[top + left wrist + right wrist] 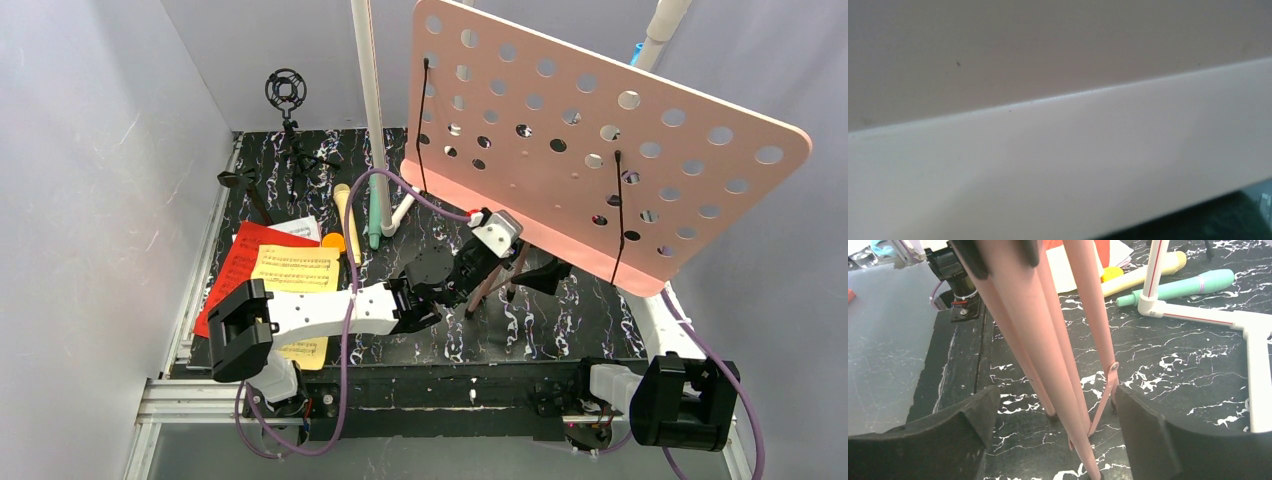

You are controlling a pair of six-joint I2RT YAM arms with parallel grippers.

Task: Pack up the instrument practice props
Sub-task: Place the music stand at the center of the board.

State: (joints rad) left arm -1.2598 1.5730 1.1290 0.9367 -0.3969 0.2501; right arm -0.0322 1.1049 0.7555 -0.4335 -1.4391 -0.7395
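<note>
The pink hole-punched music stand [600,130] stands on tripod legs [490,288] at mid-table. My left gripper [476,264] reaches in at the stand's post just under the board. Its fingers show on either side of the post. The left wrist view is filled by the blurred pink board [1058,165]. My right gripper [1055,410] is open, its jaws on either side of the pink tripod legs [1048,340] without touching them. A red folder [232,265] lies at the left under yellow sheet music [295,270]. Behind them lie a yellow microphone [345,215] and a mint-green microphone [375,212].
A white pipe frame [368,90] rises behind the microphones, and its foot [1208,317] lies on the black marbled mat. A black mic stand with a shock mount [288,95] stands at the back left. Grey walls close in both sides.
</note>
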